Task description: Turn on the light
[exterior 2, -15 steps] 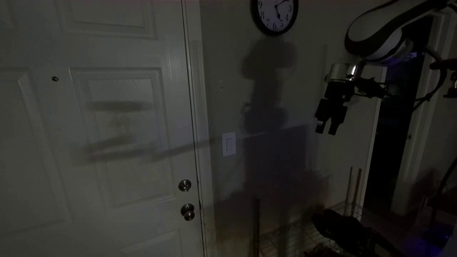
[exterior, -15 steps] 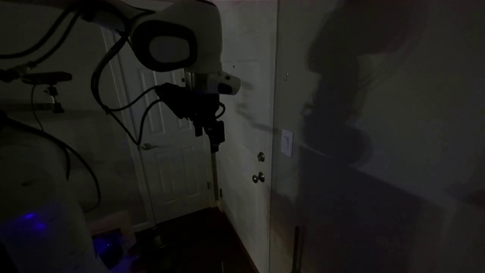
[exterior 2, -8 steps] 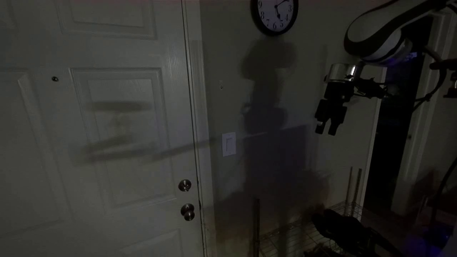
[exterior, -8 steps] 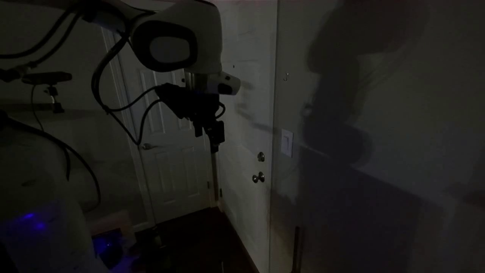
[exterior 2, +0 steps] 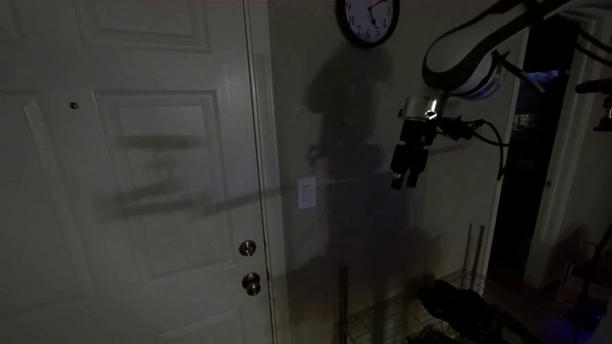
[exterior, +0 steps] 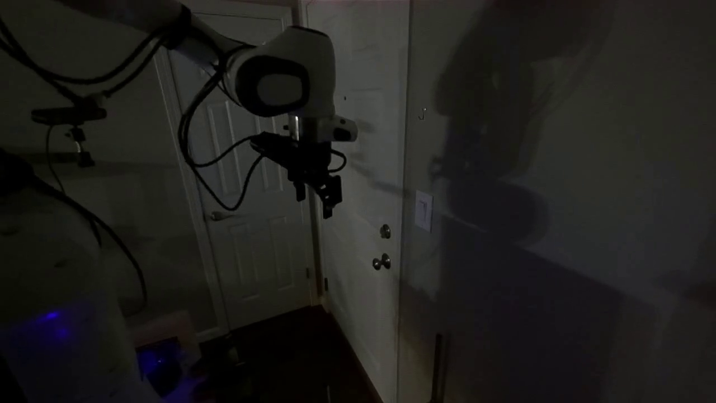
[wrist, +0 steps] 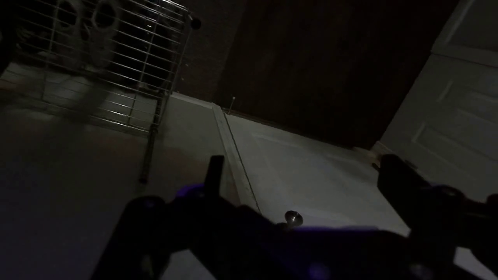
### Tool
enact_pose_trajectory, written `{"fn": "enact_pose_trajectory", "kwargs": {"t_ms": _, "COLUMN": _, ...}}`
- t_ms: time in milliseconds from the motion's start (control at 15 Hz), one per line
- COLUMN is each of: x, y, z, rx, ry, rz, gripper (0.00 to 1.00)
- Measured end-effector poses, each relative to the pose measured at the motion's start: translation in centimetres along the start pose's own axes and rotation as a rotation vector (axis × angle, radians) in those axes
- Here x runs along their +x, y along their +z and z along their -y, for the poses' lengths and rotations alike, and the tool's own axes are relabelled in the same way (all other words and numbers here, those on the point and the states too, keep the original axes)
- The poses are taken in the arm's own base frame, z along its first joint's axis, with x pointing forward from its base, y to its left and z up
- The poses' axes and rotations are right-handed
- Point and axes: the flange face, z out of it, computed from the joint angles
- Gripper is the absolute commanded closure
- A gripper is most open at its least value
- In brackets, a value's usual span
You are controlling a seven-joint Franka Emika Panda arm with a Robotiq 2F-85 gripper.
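Note:
No lamp is visible and the room is dark. The light's switch plate is a small pale upright rectangle with a paddle in its middle, on the wall beside the white door. It also shows in an exterior view, and is out of view in the wrist view. My gripper hangs pointing down, apart from the wall and the plate. In an exterior view my gripper is to the right of the plate, with its tips near the plate's height. In the wrist view the gripper's fingers are wide apart with nothing between them.
The white door has a deadbolt and a round knob. A wire rack holding shoes stands low by the wall. A clock and a small hook are on the wall.
The arm has moved: the gripper shifts right and slightly up in an exterior view, and left and slightly down, nearer the switch plate, in an exterior view. The arm's shadow has shifted too.

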Motion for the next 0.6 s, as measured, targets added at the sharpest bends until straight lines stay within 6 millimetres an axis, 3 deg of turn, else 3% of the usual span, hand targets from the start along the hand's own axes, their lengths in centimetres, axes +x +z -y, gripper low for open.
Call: {"fn": "enact_pose_trajectory", "kwargs": {"t_ms": 600, "x": 9.0, "y": 7.0, "z": 5.1, "rx": -0.066, "ry": -0.155, "rz": 0.044, "gripper": 0.00}}
